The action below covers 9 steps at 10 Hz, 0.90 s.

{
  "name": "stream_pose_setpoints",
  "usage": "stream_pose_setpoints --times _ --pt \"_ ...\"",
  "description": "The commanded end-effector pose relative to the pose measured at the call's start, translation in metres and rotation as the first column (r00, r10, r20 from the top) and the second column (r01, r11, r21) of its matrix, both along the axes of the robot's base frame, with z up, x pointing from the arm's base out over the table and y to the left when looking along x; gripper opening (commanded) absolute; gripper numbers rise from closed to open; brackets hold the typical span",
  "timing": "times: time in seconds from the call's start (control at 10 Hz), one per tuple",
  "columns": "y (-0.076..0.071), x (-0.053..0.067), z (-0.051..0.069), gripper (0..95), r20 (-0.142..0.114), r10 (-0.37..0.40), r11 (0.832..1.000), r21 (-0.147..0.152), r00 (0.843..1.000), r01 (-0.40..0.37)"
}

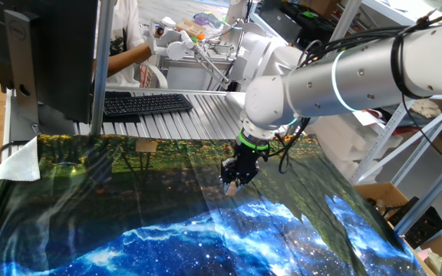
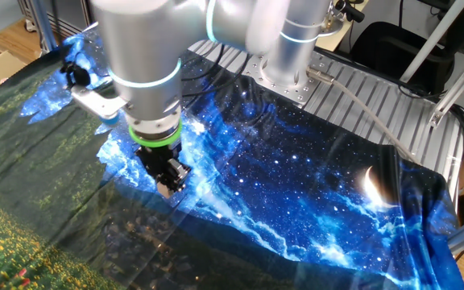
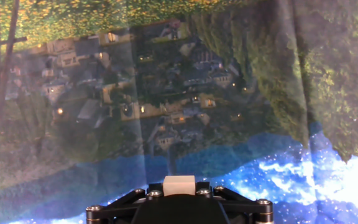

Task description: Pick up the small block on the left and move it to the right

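Gripper (image 1: 232, 186) pinching the small block (image 3: 178, 185) above the cloth (image 1: 129, 192). Keep grip firm, carry level rightward, lower gently before letting go.

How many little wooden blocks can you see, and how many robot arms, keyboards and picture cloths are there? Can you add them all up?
Wooden blocks: 1, the small block held in the end effector
Robot arms: 2
Keyboards: 1
Picture cloths: 1
Total: 5
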<state>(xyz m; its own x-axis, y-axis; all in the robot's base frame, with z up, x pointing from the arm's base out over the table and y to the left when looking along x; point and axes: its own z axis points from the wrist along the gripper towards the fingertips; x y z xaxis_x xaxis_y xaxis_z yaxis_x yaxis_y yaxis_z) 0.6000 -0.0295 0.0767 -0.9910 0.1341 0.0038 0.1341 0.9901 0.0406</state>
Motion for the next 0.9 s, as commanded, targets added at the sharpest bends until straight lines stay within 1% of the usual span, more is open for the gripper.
stream_pose_setpoints --times 0.1,0.2,0.4,0.8,0.9 --pt "-0.0001 0.0010 -0.0010 0.0 0.001 -0.002 1.000 -0.001 1.000 0.002" --pt "-0.0001 0.0010 -0.0010 0.0 0.000 0.002 1.000 -0.018 1.000 -0.002" --pt "-0.0001 0.0010 -0.0010 0.0 0.003 0.013 1.000 -0.022 1.000 -0.012" --pt "-0.0001 0.0010 -0.0010 0.0 0.008 0.063 0.998 -0.030 0.998 -0.062" --pt "-0.0001 0.0010 -0.0010 0.0 0.007 0.078 0.996 -0.038 0.997 -0.077"
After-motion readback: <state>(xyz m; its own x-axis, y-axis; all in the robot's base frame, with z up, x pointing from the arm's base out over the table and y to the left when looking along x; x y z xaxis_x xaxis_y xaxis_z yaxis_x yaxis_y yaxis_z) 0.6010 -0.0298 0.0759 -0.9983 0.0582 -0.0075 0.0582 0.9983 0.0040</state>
